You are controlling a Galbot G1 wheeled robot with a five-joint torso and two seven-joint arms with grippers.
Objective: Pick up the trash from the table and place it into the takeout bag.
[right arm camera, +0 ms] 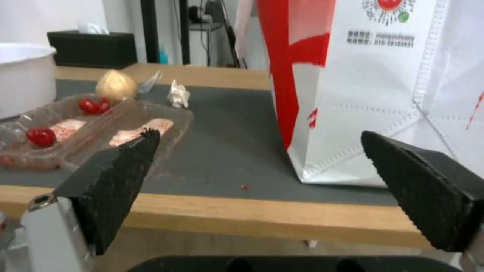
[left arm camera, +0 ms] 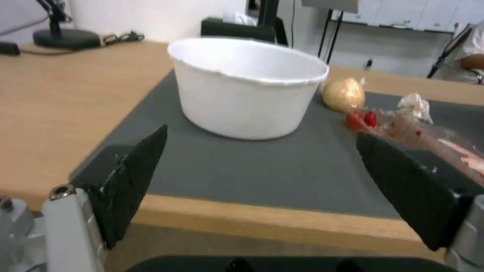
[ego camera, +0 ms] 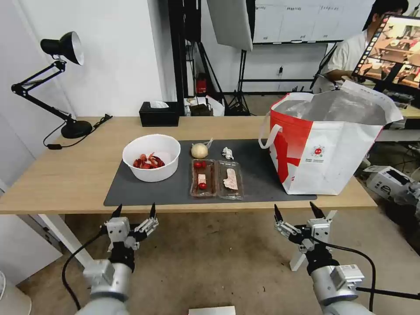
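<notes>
Light-wood table [ego camera: 65, 175] under matt grey mat [ego camera: 148, 192] — clear glossy plastic trays [ego camera: 216, 178].

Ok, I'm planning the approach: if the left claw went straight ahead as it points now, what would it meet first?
Probably the white bowl: in the left wrist view it sits centred between the open left claw fingers, beyond the table edge. Depth is unclear.
</notes>
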